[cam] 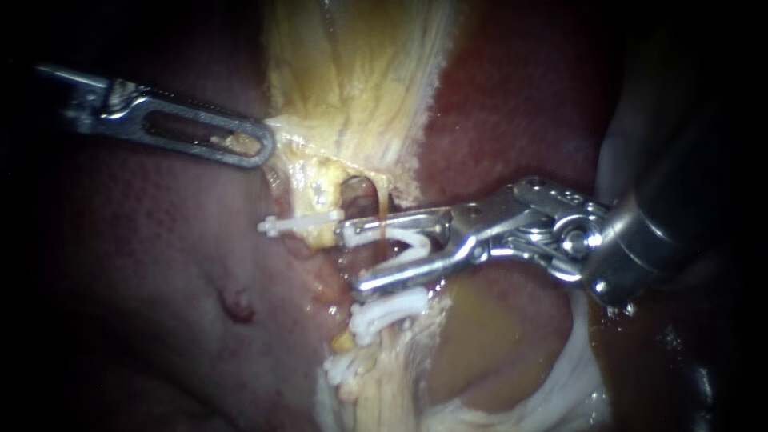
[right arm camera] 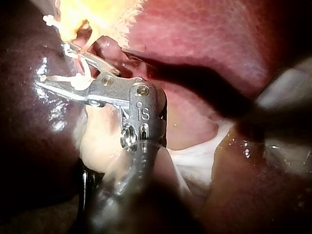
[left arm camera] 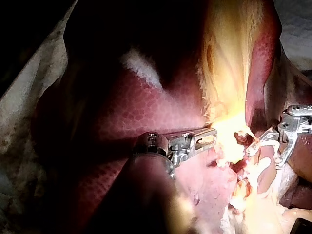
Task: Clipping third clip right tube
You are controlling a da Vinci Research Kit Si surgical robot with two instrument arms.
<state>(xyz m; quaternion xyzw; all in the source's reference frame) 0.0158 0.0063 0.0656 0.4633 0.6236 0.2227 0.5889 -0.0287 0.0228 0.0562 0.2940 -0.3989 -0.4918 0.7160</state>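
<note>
— Although seated across its target, not yet squeezed shut: open clip [cam: 404,238], carried mid-frame by the right instrument [cam: 350,258]. Jaws spread wide, both touching the clip's legs.

— And the right tube [cam: 386,202]?

— Thin amber strand just right of the dark window in the tissue, running down between the clip's legs. Seemingly straddled, but hard to tell how deep.

— Left instrument [cam: 268,148]?

— Upper left of the frame. Jaws together on the edge of the yellowish tissue [cam: 320,136], apparently drawing it leftward to keep the window spread. Same grip visible from the left wrist camera.

— Clips in place so far?

— Closed clip [cam: 300,224] left of the window, poking out toward the left. Lower clip [cam: 392,310] just under the right instrument's lower jaw, lowest clip [cam: 342,370] beneath that. Impossible to say which tube each one sits on.

— So how far along?

— Positioning looks nearly done. Probably left: confirming both clip tips reach past the tube, closing until latched, then opening and backing out.
</note>
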